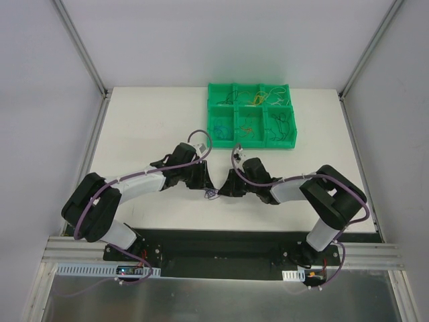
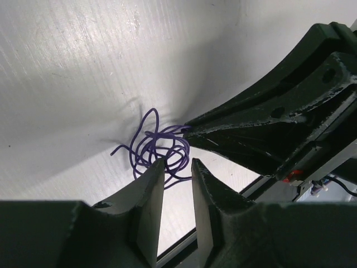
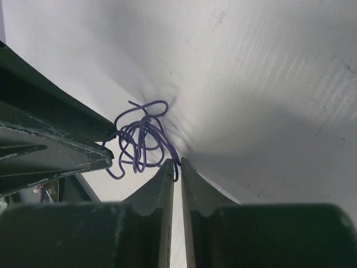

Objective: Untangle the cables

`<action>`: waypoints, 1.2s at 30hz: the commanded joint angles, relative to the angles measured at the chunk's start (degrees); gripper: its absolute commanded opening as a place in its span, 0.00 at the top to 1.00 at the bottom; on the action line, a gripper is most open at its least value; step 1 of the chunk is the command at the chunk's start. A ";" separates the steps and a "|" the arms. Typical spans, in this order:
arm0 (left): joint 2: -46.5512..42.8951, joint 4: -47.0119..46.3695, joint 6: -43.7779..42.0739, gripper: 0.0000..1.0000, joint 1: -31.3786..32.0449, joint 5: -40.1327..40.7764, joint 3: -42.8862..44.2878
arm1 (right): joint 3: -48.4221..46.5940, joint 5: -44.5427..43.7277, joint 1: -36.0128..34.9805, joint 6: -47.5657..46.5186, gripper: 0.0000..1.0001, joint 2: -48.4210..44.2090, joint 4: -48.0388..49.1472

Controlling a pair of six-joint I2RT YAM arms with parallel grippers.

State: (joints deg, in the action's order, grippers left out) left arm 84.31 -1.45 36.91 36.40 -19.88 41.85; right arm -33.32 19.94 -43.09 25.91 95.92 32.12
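Observation:
A small knot of thin purple cable (image 1: 210, 195) lies on the white table between my two grippers. In the left wrist view the purple cable (image 2: 158, 146) sits just beyond my left gripper (image 2: 177, 163), whose jaws stand apart with only table between them. My right gripper (image 2: 188, 127) reaches in from the right, its tip on a strand. In the right wrist view my right gripper (image 3: 176, 162) is shut on a loop of the purple cable (image 3: 139, 139). My left gripper (image 3: 112, 146) shows at the left. From above, the left gripper (image 1: 203, 184) and right gripper (image 1: 225, 188) nearly meet.
A green bin (image 1: 210, 111) with several compartments stands at the back of the table, holding loose dark, orange and green wires. The table's front edge and a black base rail (image 1: 214, 245) lie just in front of the grippers. Grey walls enclose the sides.

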 commanded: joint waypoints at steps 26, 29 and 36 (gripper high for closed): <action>-46.41 26.06 -10.97 1.00 0.25 48.87 2.62 | 0.45 -51.22 8.37 -11.15 0.99 -53.28 -55.49; -49.76 27.11 -13.34 1.00 0.25 51.95 4.55 | 0.10 -53.86 9.69 -10.36 0.99 -57.59 -58.30; -56.00 29.58 -17.39 1.00 0.25 61.79 6.67 | 0.01 -60.37 12.06 -11.67 0.99 -63.39 -61.91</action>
State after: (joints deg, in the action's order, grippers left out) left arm 30.85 25.17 23.57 36.42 32.69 46.44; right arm -30.94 -33.52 -32.36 15.90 34.92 -25.52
